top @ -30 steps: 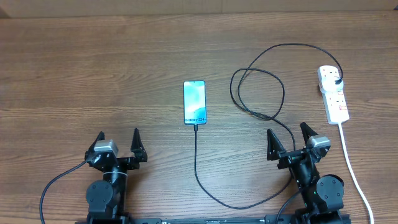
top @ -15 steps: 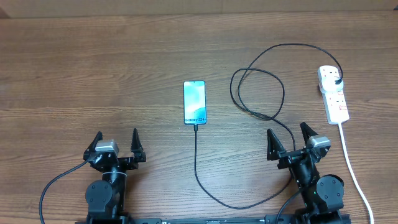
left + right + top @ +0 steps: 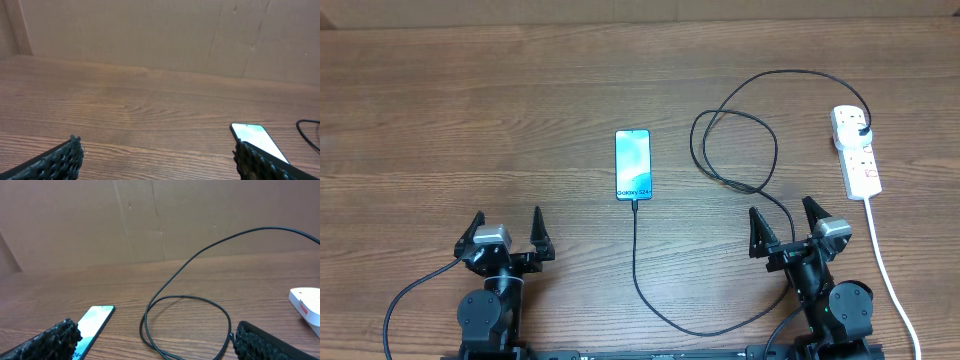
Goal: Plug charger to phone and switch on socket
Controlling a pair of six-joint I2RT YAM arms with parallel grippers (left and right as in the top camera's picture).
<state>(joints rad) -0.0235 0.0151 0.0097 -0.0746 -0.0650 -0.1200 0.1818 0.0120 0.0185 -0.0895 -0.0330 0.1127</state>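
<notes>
The phone [image 3: 633, 164] lies flat at the table's middle, screen lit, with the charger cable's tip at its near end. The black charger cable [image 3: 735, 150] loops to the right and its black plug sits in the white power strip [image 3: 856, 150] at the far right. The phone also shows in the left wrist view [image 3: 257, 140] and the right wrist view [image 3: 92, 322]. The cable loop shows in the right wrist view [image 3: 185, 300], with the strip's end [image 3: 306, 302] at the right. My left gripper [image 3: 508, 232] and right gripper [image 3: 782, 222] are both open and empty, near the front edge.
The power strip's thick white cord [image 3: 885, 265] runs toward the front right, beside my right arm. The charger cable [image 3: 665, 315] curves along the front between the two arms. A brown cardboard wall [image 3: 160, 35] stands behind the table.
</notes>
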